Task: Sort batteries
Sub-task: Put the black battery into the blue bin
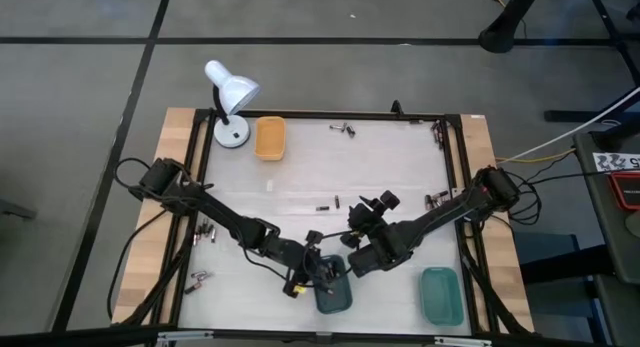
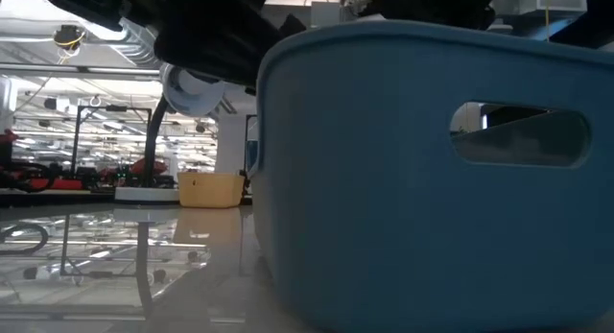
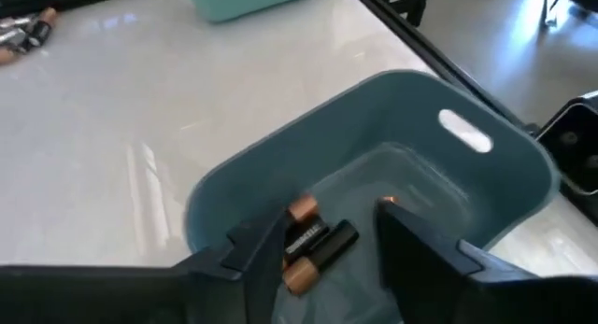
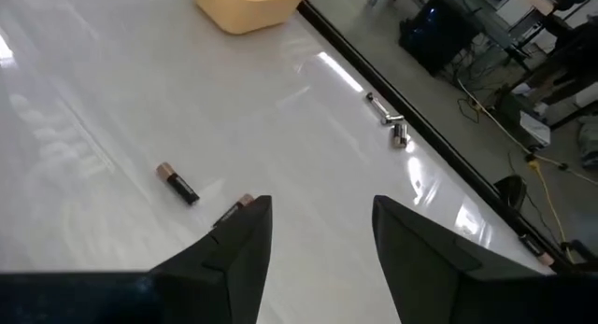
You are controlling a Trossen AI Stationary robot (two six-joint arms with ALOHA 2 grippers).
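While the high view hides it, the left wrist view shows the parted left gripper [image 3: 329,254] above at least three batteries [image 3: 310,245] in the dark teal tray [image 3: 505,189]; the right gripper [image 4: 320,235] gapes empty.

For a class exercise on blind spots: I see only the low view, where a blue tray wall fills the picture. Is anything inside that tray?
Observer: Yes. The left wrist view shows at least three batteries lying in the dark teal tray.
Operator: Which gripper is over it?
Observer: The left gripper, fingers apart, nothing between them.
Operator: And the other arm?
Observer: The right gripper is open above bare table, beside a loose battery.
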